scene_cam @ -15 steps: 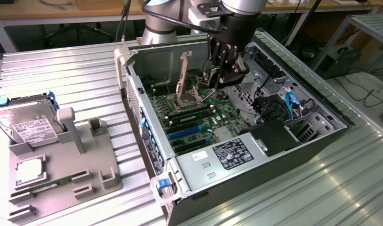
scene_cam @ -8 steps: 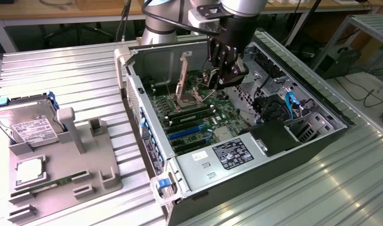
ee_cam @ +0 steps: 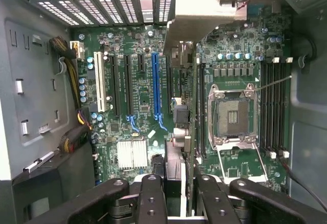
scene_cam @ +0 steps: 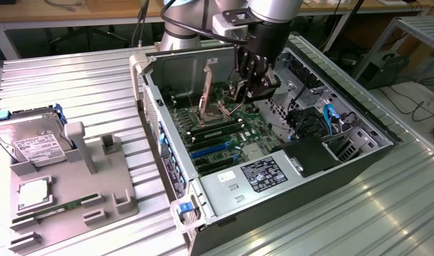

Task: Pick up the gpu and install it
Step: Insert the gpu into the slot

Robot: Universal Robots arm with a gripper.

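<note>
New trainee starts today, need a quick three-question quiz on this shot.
1. True or false: the gripper holds the gpu inside the case.
2. The hard drive stands: A) in the case; B) on the grey tray; C) on the floor.
3. Fill in: the CPU socket is ____ (empty/filled).
Key: 1 true; 2 B; 3 empty.

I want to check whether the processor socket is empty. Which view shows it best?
The wrist view. It faces the socket squarely, so its open frame and bare centre are plain to see. The exterior view catches the same socket only at a slant, deep inside the computer case, with the gpu's metal bracket standing up in front of it.
</note>
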